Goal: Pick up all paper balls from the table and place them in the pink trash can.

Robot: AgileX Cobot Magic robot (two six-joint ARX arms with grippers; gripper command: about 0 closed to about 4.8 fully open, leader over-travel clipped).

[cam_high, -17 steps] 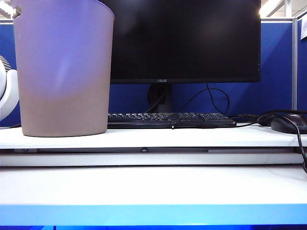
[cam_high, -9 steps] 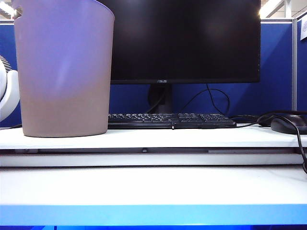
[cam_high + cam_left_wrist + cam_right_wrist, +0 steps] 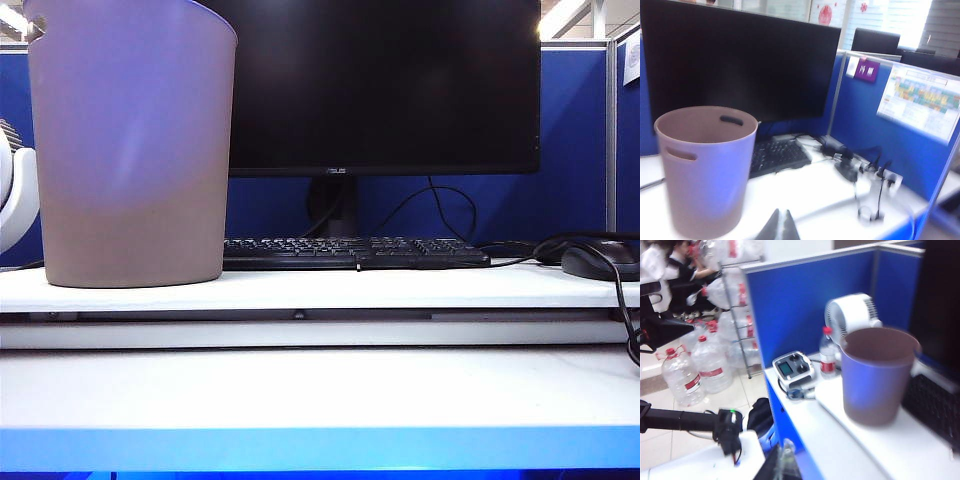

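An office cubicle with blue partition walls [image 3: 420, 215] surrounds the white table [image 3: 320, 385], which has a raised rear shelf and a lighter front ledge. On the shelf, the pink trash can [image 3: 130, 145] stands upright at the left of the exterior view, with a black ASUS monitor [image 3: 385, 85] behind it, a black keyboard [image 3: 355, 252] beside its base and a black mouse [image 3: 600, 260] with its cable far to the right. No paper balls show on the table in any view, and the inside of the bin cannot be seen well enough to tell what it holds.

Neither arm appears in the exterior view. In the left wrist view, the left gripper [image 3: 779, 227] shows only as dark fingertips pressed together, clenched on nothing, raised above the table just in front of the trash can [image 3: 707, 167]. In the right wrist view, the right gripper [image 3: 782, 465] is likewise closed and empty, off the table's end, with the trash can [image 3: 877, 375] well ahead of its fingers and a white fan [image 3: 852, 315], a water bottle [image 3: 827, 360] and a small white device [image 3: 794, 369] beyond.
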